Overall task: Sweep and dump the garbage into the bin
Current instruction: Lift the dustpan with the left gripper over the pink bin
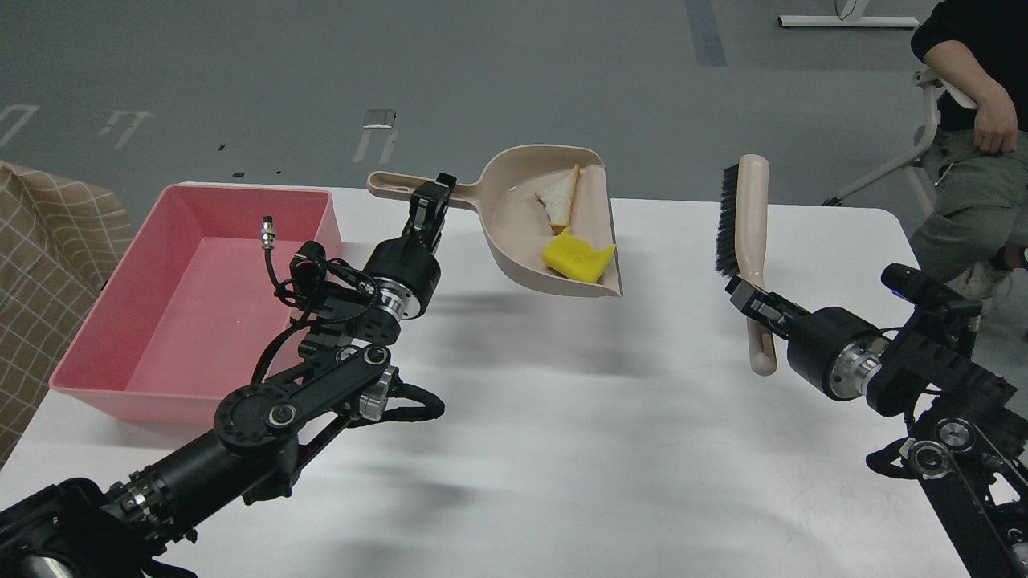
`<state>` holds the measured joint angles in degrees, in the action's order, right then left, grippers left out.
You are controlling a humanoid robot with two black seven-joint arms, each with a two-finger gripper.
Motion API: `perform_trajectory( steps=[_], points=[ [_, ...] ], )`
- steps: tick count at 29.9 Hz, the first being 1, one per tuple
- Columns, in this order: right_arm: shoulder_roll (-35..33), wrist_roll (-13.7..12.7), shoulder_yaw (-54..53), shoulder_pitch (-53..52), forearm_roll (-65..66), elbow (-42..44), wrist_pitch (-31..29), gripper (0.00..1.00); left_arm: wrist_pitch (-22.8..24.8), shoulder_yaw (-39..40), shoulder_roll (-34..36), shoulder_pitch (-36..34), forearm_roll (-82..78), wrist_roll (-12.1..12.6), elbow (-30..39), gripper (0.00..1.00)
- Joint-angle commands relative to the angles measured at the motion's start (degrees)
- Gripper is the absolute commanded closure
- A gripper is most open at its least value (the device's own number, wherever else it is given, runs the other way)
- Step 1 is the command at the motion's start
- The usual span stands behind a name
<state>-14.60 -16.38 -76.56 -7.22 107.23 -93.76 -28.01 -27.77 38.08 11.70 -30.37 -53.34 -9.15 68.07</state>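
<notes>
Left gripper [431, 195] clamps the dustpan [522, 241] handle; right gripper [751, 301] clamps the brush [743, 233].

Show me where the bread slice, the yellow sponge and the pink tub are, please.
bread slice [558, 199], head view, on its white crumb inside the dustpan.
yellow sponge [574, 258], head view, on its yellow top face.
pink tub [193, 289], head view, on its bare floor.

Free room vs. obstacles on table

Wide bare stretch of white table [562, 417] lay open btwn the arms; pink bin [193, 297] blocked far left, its inside unoccupied. Raised dustpan [514, 233] hung over table centre-back, brush [743, 241] stood upright at right; gap btwn them was clear.
</notes>
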Motion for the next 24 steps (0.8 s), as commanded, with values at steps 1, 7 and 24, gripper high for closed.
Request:
perform_trajectory(
  steps=[1, 7, 24],
  points=[
    [0.01, 0.12, -0.08, 0.1, 0.0, 0.07, 0.01, 0.91, 0.35, -0.02, 3.66, -0.74, 2.27, -0.08, 2.58, 1.0],
    [0.1, 0.56, -0.08, 0.19, 0.0, 0.25, 0.01, 0.91, 2.89, 0.07, 10.43, -0.83, 5.44, -0.16, 6.1, 1.0],
    [0.1, 0.65, 0.18, 0.54, 0.08, 0.51, 0.01, 0.91, 12.99, 5.77, 25.21, 3.56, 11.85, -3.15, 12.62, 1.0]
  ],
)
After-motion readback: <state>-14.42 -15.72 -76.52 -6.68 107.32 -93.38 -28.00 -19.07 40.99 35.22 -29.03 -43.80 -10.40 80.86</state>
